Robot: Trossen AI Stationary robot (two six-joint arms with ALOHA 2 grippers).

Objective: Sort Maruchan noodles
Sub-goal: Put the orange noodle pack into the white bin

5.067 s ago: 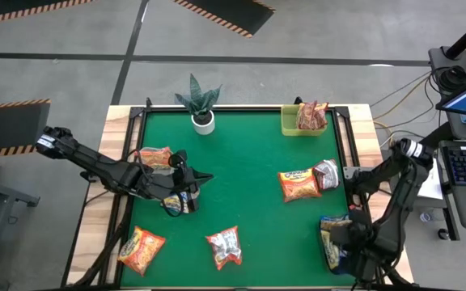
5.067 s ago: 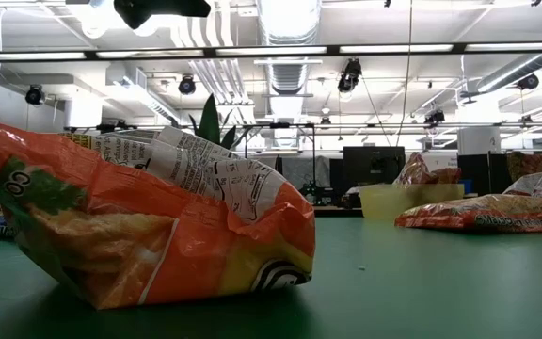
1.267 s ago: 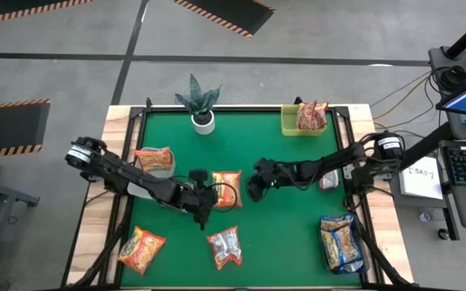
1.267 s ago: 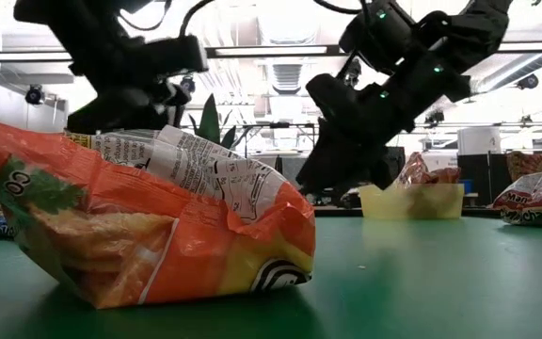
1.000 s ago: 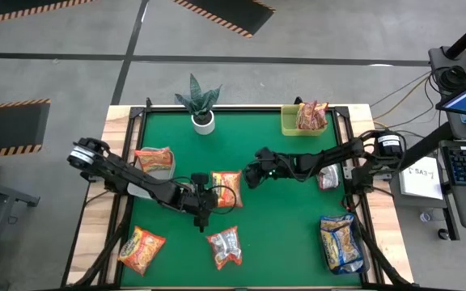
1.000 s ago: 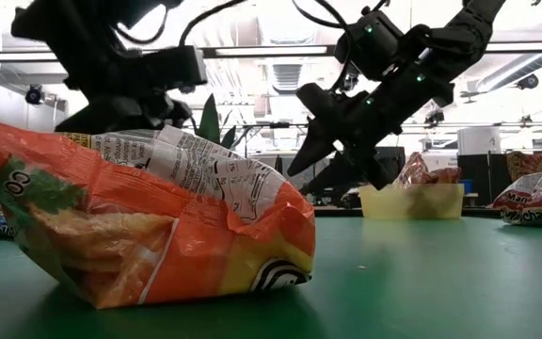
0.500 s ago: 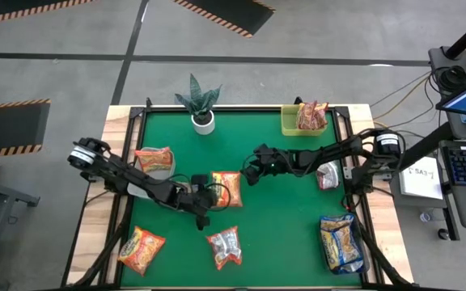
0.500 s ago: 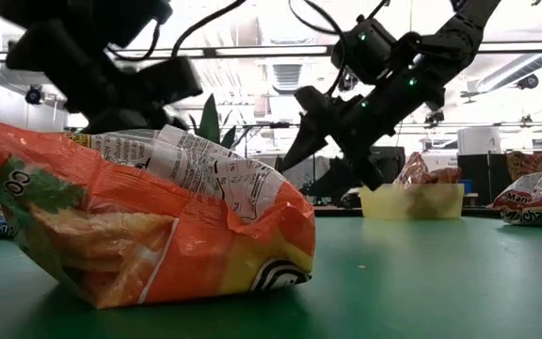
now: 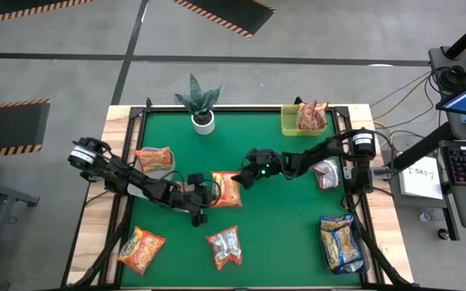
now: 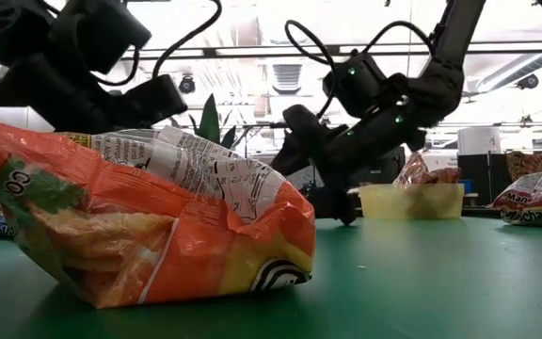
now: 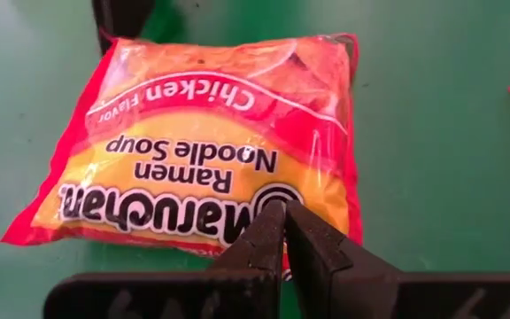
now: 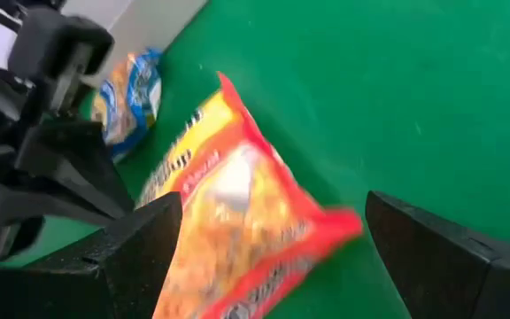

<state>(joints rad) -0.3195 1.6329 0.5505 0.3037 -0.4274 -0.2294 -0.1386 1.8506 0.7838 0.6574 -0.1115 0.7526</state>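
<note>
An orange-red Maruchan chicken packet [image 9: 226, 187] lies flat near the table's middle and fills the left wrist view [image 11: 211, 168]. My left gripper [image 9: 205, 195] is shut, its joined fingertips [image 11: 283, 232] at the packet's left edge. My right gripper [image 9: 247, 175] is wide open just right of the same packet, which shows between its fingers [image 12: 237, 221]. In the low view the right gripper [image 10: 320, 181] hangs low over the mat. Other noodle packets lie apart: orange-red [image 9: 154, 158], orange [image 9: 141, 247], red-silver [image 9: 225, 246], yellow-and-blue [image 9: 340, 242], red-silver [image 9: 327, 172].
A lime-green tray [image 9: 288, 124] at the back right holds a packet [image 9: 311, 115]. A potted plant [image 9: 201, 103] stands at the back edge. A large orange packet [image 10: 149, 235] fills the low view's front left. A blue-yellow packet [image 12: 131, 89] lies by the left arm.
My right gripper has opened wide and moved left, close to the orange-red packet. The left gripper stayed shut and moved down. The packet has moved left to the table's middle.
</note>
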